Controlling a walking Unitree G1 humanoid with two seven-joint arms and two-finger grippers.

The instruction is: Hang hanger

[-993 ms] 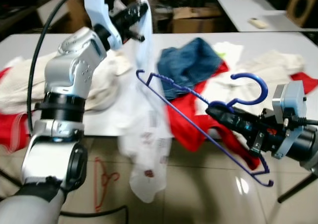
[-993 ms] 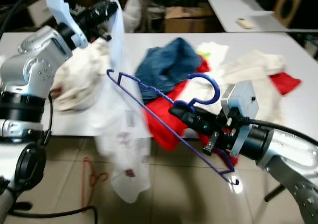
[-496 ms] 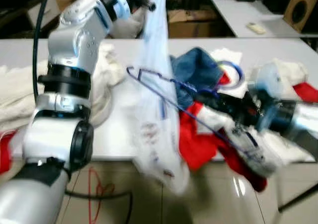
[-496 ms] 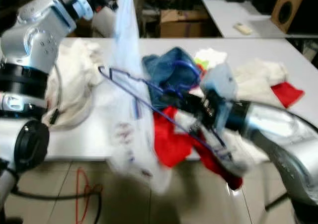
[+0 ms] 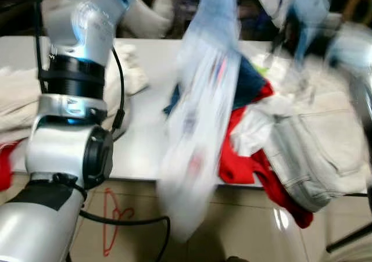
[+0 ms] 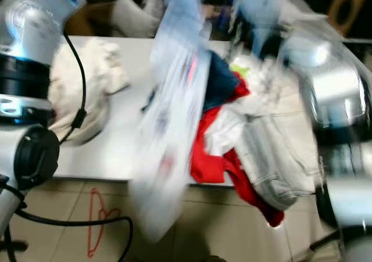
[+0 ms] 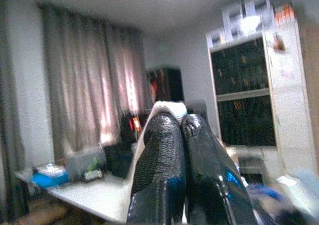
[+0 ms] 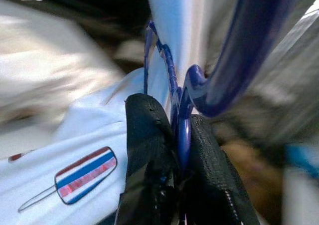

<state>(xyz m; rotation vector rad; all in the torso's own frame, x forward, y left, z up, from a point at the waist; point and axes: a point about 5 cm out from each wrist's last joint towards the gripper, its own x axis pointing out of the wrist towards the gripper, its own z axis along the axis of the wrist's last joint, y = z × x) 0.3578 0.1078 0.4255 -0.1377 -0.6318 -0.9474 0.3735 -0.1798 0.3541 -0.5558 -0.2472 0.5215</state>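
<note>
Your right gripper (image 8: 174, 150) has its jaws clamped on the blue hanger (image 8: 185, 120) beneath its hook, the white garment (image 5: 200, 128) draped just beyond, and fast swinging may shake it off.

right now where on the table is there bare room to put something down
The bare patch is the grey table strip between the cream cloth pile on the robot's left and the hanging white garment. To the right it is crowded: blue, red cloth and pale jeans cover the top to the edge.
</note>
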